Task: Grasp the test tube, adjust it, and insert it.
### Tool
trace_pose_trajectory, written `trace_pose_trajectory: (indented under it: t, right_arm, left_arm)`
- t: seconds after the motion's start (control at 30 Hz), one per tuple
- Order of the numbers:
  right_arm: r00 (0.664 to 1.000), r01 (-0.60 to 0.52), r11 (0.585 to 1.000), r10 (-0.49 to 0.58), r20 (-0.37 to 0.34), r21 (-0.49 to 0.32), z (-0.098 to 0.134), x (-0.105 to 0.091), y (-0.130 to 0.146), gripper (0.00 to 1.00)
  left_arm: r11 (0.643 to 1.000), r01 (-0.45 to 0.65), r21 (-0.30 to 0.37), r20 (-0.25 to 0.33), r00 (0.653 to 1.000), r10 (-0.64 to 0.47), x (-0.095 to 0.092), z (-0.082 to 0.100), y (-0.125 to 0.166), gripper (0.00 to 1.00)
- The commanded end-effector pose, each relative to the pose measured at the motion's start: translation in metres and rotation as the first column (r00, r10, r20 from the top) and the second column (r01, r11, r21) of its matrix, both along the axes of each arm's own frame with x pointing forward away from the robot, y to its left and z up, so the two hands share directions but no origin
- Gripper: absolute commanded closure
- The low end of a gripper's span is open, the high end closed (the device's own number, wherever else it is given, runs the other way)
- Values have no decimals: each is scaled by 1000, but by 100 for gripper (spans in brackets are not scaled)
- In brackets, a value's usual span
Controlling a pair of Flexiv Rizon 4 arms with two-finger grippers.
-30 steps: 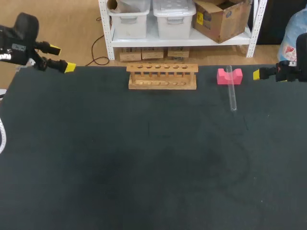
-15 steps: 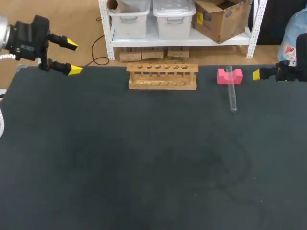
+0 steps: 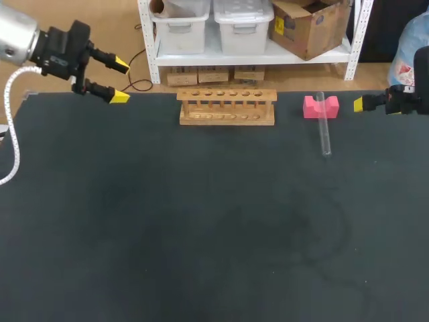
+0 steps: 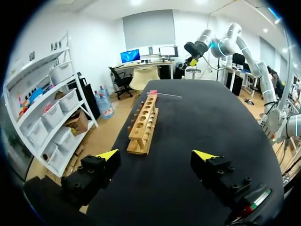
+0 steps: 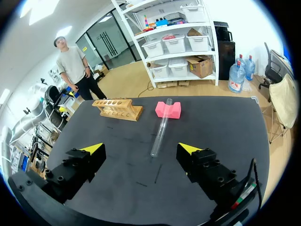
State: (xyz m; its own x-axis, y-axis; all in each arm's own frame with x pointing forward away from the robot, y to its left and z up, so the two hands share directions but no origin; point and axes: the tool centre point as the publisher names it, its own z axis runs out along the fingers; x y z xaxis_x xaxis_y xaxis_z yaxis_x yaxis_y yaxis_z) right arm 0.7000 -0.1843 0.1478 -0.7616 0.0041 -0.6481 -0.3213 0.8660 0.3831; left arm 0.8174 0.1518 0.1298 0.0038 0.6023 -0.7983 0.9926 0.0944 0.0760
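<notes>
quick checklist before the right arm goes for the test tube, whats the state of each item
1. Test tube free to grasp, one end propped on the pink block, nothing else touching it: ok
2. Right pincer open and empty: ok
3. Test tube lies ahead of the right pincer: ok
4. Wooden rack upright, holes empty: ok
5. Left pincer open, apart from the wooden rack: ok
6. Test tube held: not ok

Left claw [image 3: 120,81], right claw [image 5: 141,149]: both spread wide
</notes>
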Motion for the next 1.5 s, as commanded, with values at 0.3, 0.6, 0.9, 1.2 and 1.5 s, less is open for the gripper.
trace_pose_trajectory:
  t: [0.3, 0.6, 0.9, 1.2, 1.5]
  right_arm:
    - [1000, 4, 1000, -4, -1, -5, 1, -1, 0, 0]
    - [1000, 4, 1000, -4, -1, -5, 1, -1, 0, 0]
    - [989, 141, 955, -124, 78, -262, 8, 19, 0, 0]
    - [934, 358, 782, -294, 205, -510, -7, 49, 21, 0]
    - [892, 451, 690, -360, 273, -566, -36, 78, 28, 0]
  left_arm:
    - [997, 79, 7, -82, 994, -78, 13, -15, -12, 0]
    - [999, 41, 14, -63, 997, -40, 14, -15, -14, 0]
    - [999, 41, 14, -63, 997, -40, 14, -15, -14, 0]
    - [999, 41, 14, -63, 997, -40, 14, -15, -14, 0]
    - [999, 41, 14, -63, 997, -40, 14, -15, -14, 0]
